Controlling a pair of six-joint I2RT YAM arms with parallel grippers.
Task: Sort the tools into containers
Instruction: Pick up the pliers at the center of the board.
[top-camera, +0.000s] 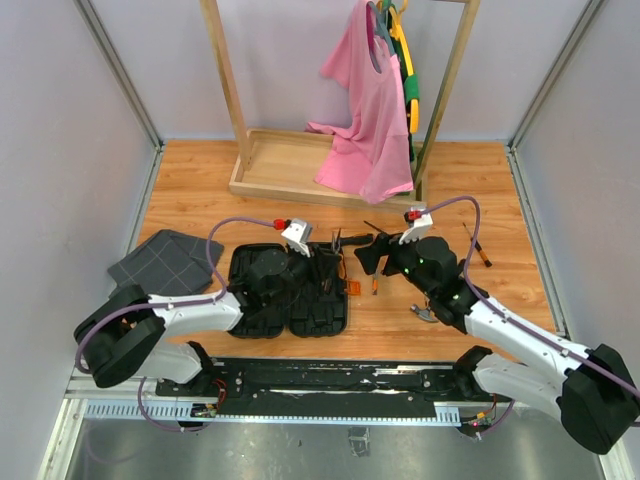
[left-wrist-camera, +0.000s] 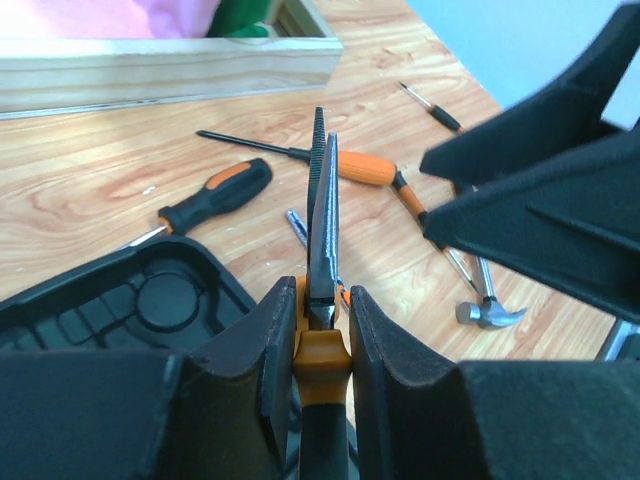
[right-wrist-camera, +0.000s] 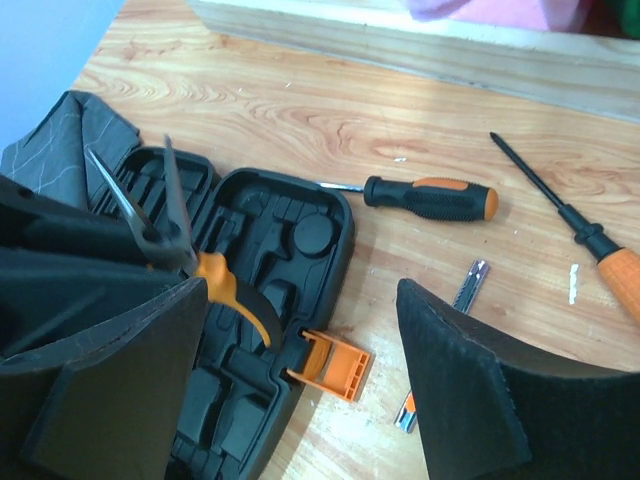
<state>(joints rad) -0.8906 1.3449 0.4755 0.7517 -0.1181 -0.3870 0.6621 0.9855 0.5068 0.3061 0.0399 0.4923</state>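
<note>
My left gripper (left-wrist-camera: 322, 345) is shut on the orange-and-black handles of the pliers (left-wrist-camera: 322, 230), whose steel nose points away from the wrist. It holds them above the open black tool case (top-camera: 290, 300), at the case's right side. My right gripper (right-wrist-camera: 303, 300) stands open and holds nothing. It hangs just right of the pliers (right-wrist-camera: 160, 232), over the case's orange latch (right-wrist-camera: 337, 362). On the wood lie a black-handled screwdriver (right-wrist-camera: 430, 197), an orange-handled one (right-wrist-camera: 620, 270), a thin bar-shaped tool (right-wrist-camera: 468, 285) and the hammer (left-wrist-camera: 488, 308).
A dark grey grid-patterned fabric (top-camera: 165, 260) lies left of the case. The wooden base (top-camera: 290, 165) of a clothes rack with a pink shirt (top-camera: 365, 110) stands at the back. One more small screwdriver (top-camera: 478, 245) rests at the right.
</note>
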